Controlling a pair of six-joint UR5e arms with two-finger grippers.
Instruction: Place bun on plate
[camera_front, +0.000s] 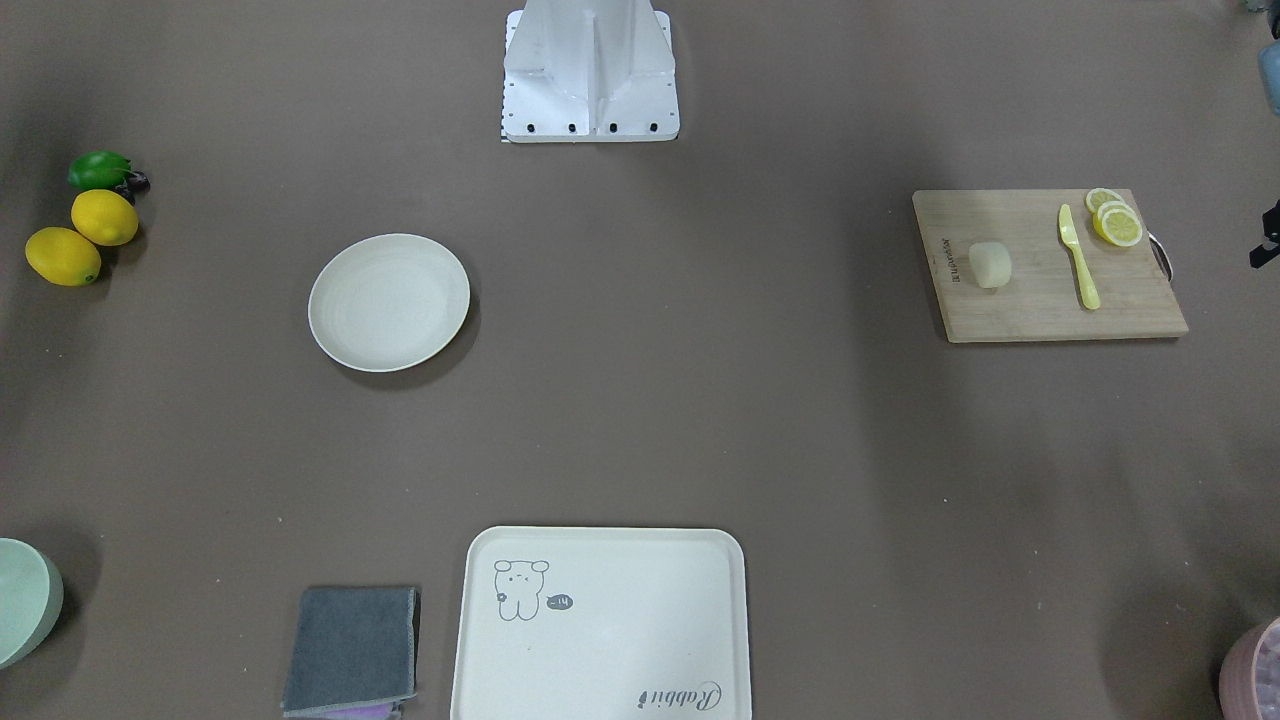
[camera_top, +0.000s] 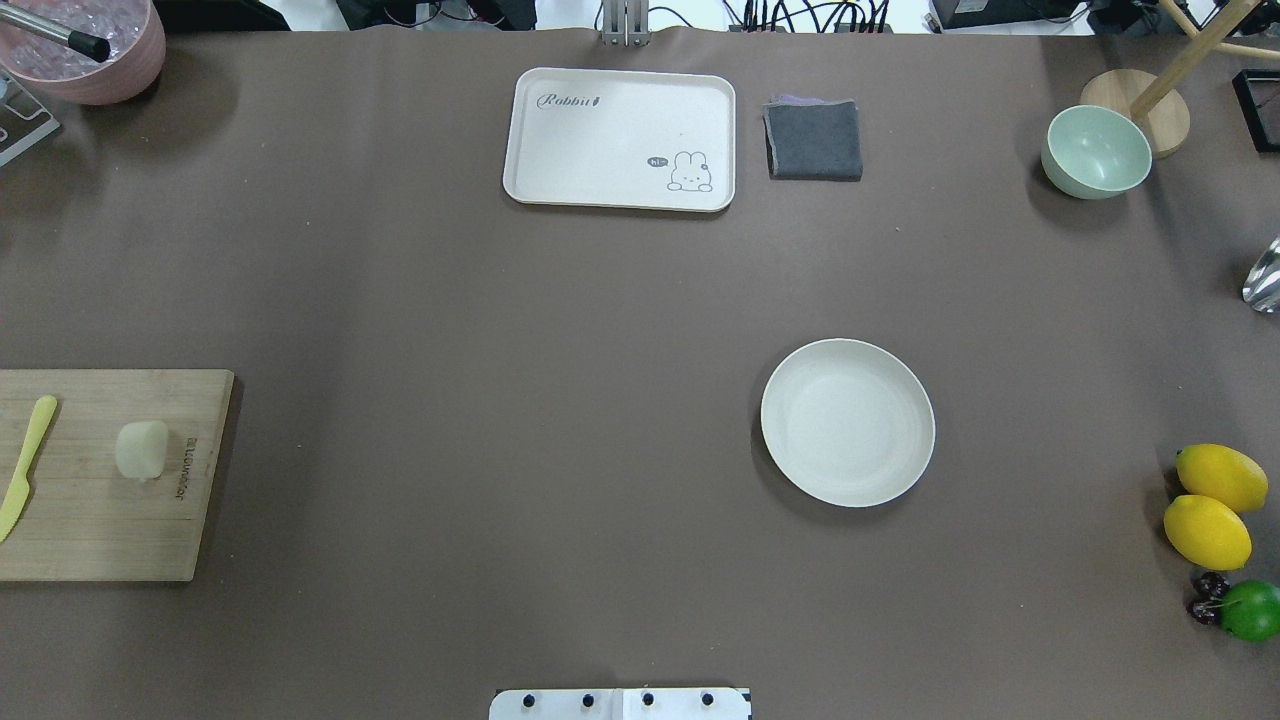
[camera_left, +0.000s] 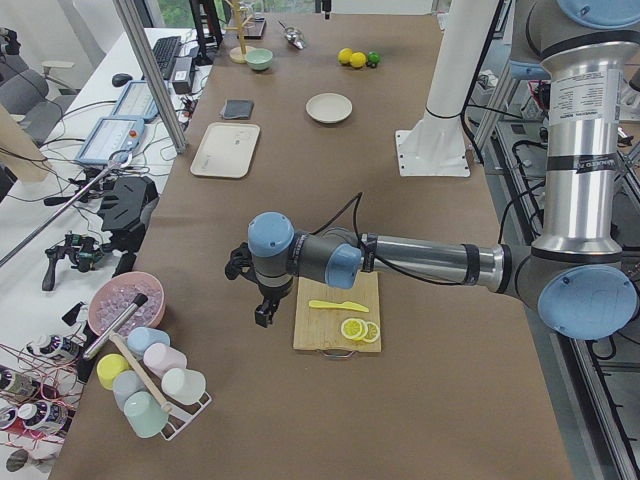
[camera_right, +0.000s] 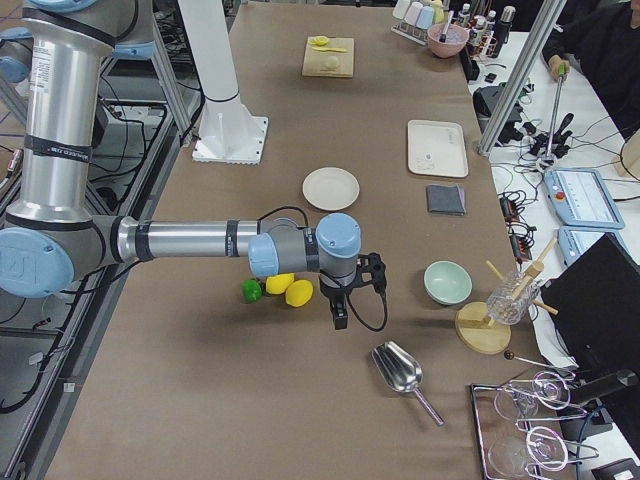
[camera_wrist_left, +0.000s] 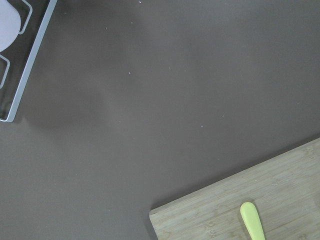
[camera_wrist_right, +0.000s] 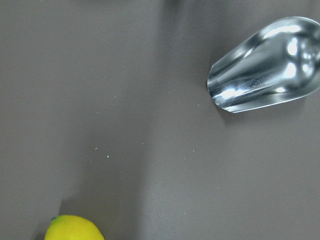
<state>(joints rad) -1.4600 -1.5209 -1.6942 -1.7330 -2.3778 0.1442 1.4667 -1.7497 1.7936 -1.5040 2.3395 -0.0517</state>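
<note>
The bun (camera_front: 990, 265) is a small pale lump lying on a wooden cutting board (camera_front: 1040, 300); the overhead view shows the bun (camera_top: 141, 449) at the table's left edge. The round cream plate (camera_front: 389, 302) sits bare on the brown table, and from overhead the plate (camera_top: 847, 421) lies right of centre. My left gripper (camera_left: 262, 316) hangs beside the board's outer end, apart from the bun. My right gripper (camera_right: 340, 320) hovers near the lemons, far from the plate. Both grippers are open.
A yellow knife (camera_front: 1078, 258) and lemon slices (camera_front: 1115, 220) share the board. Two lemons (camera_top: 1210, 505) and a lime (camera_top: 1250, 610) lie at the right edge. A cream tray (camera_top: 620, 138), grey cloth (camera_top: 814, 139), green bowl (camera_top: 1096, 151) and metal scoop (camera_wrist_right: 265, 65) stand around.
</note>
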